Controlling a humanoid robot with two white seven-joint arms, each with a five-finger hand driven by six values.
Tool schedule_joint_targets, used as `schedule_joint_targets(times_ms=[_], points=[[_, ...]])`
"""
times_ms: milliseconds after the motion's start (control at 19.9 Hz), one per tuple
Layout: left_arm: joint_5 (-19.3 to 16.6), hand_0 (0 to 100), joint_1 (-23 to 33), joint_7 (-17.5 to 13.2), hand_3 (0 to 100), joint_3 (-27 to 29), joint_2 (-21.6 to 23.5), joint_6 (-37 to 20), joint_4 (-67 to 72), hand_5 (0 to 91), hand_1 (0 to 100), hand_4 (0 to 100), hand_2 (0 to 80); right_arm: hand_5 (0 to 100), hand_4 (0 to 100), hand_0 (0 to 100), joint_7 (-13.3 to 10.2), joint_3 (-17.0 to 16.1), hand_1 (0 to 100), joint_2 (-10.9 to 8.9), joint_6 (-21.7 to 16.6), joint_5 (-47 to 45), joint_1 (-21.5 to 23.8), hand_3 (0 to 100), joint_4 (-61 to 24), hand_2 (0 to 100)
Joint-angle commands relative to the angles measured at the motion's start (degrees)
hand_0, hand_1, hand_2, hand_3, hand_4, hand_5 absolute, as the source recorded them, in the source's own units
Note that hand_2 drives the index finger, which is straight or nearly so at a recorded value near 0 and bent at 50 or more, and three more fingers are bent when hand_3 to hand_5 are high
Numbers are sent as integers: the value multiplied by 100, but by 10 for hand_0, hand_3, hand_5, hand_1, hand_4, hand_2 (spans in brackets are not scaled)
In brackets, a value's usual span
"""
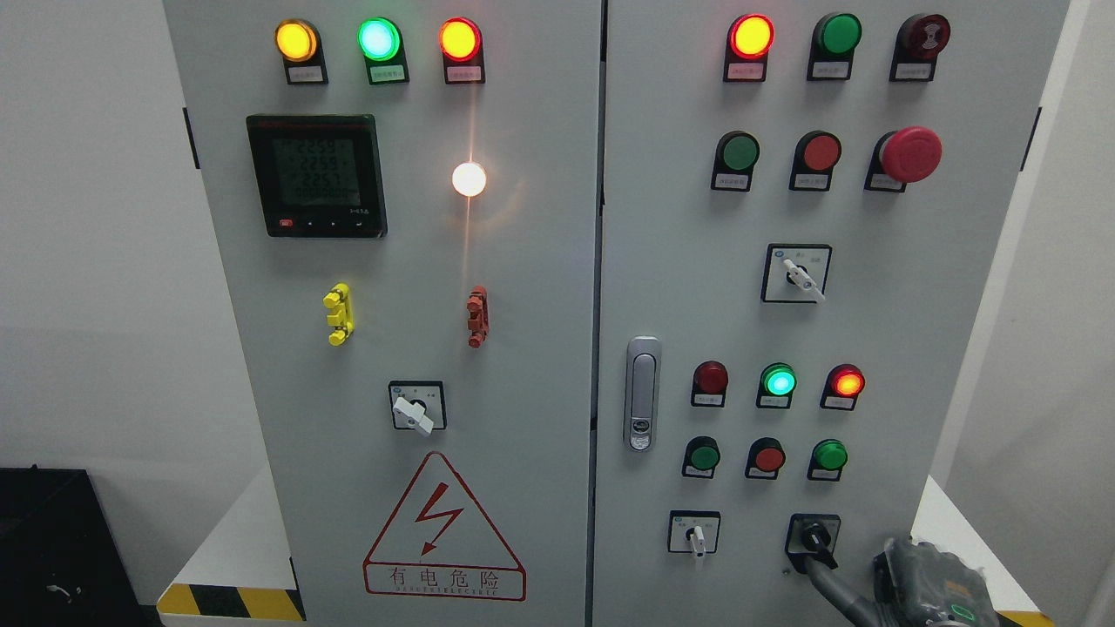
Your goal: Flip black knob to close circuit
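Note:
The black knob (814, 536) sits on a black square plate at the bottom right of the right cabinet door (923, 348). Its handle points roughly downward. My right hand (915, 582) comes in at the lower right corner, dark grey, mostly cut off by the picture's edge. A dark slender part of it reaches up and left and touches the knob's lower edge. Whether the hand grips the knob is not visible. My left arm is out of view.
A white selector switch (694, 533) is just left of the knob, with rows of buttons and lit lamps above. A door handle (642, 392) is at the right door's left edge. The left door holds a meter (316, 174), a selector (416, 406) and a warning sign (442, 531).

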Motion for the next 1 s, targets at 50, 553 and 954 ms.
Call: schedule_joint_targets(times_ms=[50, 553, 954], points=[[0, 120, 0, 4, 0, 0, 0, 0, 0, 0, 556, 0, 0, 926, 908, 0, -29, -126, 0, -2, -15, -11, -31, 1000, -38, 856], [0, 120, 0, 4, 0, 0, 0, 0, 0, 0, 556, 0, 0, 925, 906, 0, -29, -153, 0, 7, -24, -38, -31, 1000, -82, 854], [0, 120, 0, 4, 0, 0, 0, 0, 0, 0, 556, 0, 0, 925, 903, 0, -20, 13, 0, 24, -24, -213, 22, 1000, -223, 851]])
